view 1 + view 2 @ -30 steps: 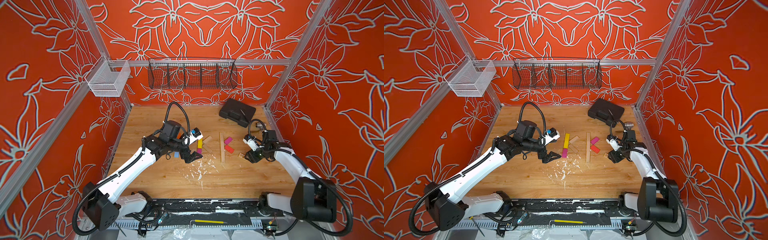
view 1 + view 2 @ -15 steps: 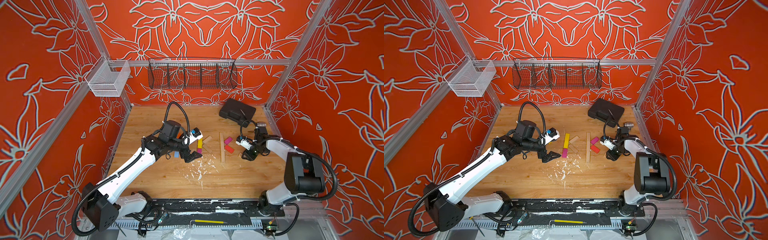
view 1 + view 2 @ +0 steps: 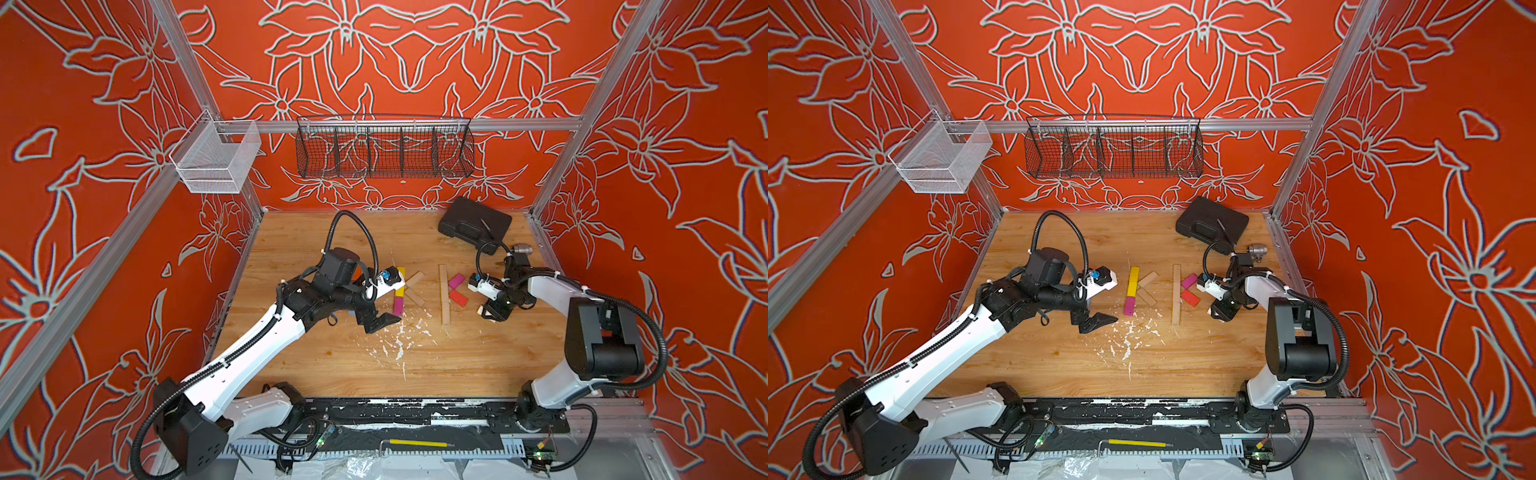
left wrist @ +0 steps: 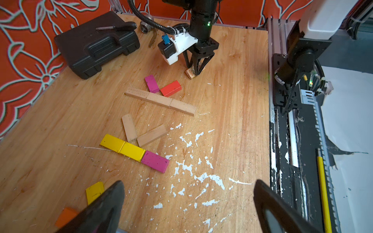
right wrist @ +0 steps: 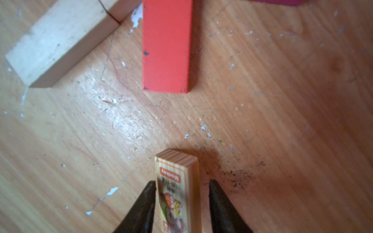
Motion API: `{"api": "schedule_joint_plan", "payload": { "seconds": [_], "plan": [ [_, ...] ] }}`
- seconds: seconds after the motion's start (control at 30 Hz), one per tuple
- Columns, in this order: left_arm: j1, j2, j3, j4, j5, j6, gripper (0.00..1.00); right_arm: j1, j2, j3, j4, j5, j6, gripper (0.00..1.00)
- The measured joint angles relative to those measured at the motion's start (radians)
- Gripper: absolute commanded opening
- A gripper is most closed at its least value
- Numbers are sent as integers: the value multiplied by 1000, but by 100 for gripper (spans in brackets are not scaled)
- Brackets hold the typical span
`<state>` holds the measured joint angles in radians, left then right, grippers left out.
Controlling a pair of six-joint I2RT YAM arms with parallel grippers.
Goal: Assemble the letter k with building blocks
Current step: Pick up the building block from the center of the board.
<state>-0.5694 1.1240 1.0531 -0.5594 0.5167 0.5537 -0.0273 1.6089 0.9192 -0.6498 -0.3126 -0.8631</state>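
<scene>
- Two K shapes already lie on the table (image 3: 457,365), side by side and flat.
- The first K has a stem of two yellow blocks (image 4: 122,147) and a magenta block (image 4: 155,161) end to end. Two plain wood blocks (image 4: 151,135) meet at the middle of the stem as its arms.
- The second K has a stem of three plain blocks (image 4: 160,100) in a row. A second magenta block (image 4: 151,83) and a red block (image 4: 171,88) branch from about the middle of it.
- The right gripper (image 5: 182,182) straddles a printed block (image 5: 177,193), which sits near the red block's outer end and roughly in line with it.
- Its jaws stand close on either side of the printed block. One seems to touch it and the other shows a small gap, so it does not look pinched.
- The left gripper (image 3: 380,323) hangs spread wide and empty, near the foot of the yellow stem.
- A spare yellow block (image 4: 94,191) and an orange block (image 4: 65,214) lie loose just beside that gripper.
- The letter looks essentially built. What may be left is setting the printed block, perhaps to lengthen the red arm, and dealing with the spares.
</scene>
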Motion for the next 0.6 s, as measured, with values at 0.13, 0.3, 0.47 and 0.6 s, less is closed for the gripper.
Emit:
{"api": "schedule_joint_plan", "payload": {
  "seconds": [0.13,0.3,0.47,0.6],
  "plan": [
    [0,-5,-3,4,-11,5,97,1,0,1,-11,2,-1,46],
    [0,-5,-3,4,-26,4,97,8,2,1,-8,44,0,41],
    [0,-6,-4,5,-57,2,97,22,7,-15,29,118,1,34],
    [0,-39,-32,-1,-88,-13,97,29,-8,-32,55,148,0,28]
  ]
}}
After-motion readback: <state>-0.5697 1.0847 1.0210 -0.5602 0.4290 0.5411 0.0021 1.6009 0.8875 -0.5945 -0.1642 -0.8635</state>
